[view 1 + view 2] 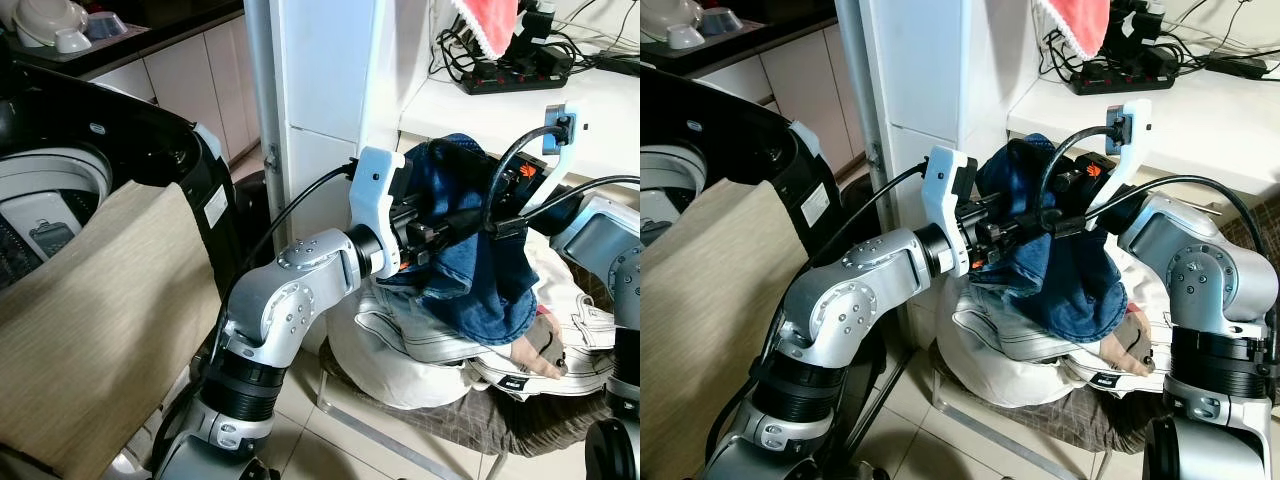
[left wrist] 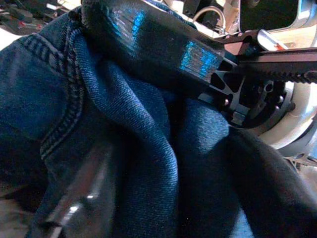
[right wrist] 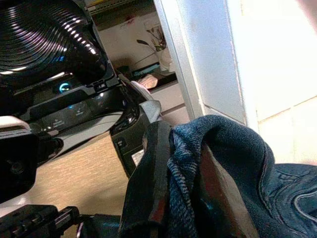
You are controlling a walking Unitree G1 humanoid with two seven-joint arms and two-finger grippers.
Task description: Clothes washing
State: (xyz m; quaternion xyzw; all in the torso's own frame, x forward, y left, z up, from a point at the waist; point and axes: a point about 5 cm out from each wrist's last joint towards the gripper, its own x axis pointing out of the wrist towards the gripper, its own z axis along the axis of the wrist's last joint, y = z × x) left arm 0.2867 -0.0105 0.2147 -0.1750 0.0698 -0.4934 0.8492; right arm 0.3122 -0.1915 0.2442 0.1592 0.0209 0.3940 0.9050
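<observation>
A blue denim garment (image 1: 470,240) is held aloft by the right gripper alone, above a heap of pale laundry (image 1: 450,345) piled on a low rack at about 5 o'clock in the head views. The left gripper (image 2: 148,144) is open around a thick fold of the denim; one black finger (image 2: 148,44) is seen pressed over the cloth in the left wrist view. The right gripper (image 3: 183,183) is closed on a denim edge, cloth being pinched between its two fingers in the right wrist view. The garment's lower part hangs down and is seen touching or nearly touching the laundry heap.

The washing machine (image 1: 60,190), lid raised, stands at 9 to 10 o'clock, with a beige cloth (image 1: 100,330) draped over its front edge.

Risks noted:
- The hanging denim may drag or snag other items from the heap as it is carried, since contact with the pile cannot be ruled out.
- Black cables (image 1: 500,180) run close over the garment near the right wrist; entanglement is judged possible during a swing toward 9 o'clock.
- The beige cloth partly covers the machine's rim; it may be pushed in or may obstruct the drop.
- The white pillar (image 1: 320,90) at 12 o'clock stands just behind the load; a wide swing may brush it.
</observation>
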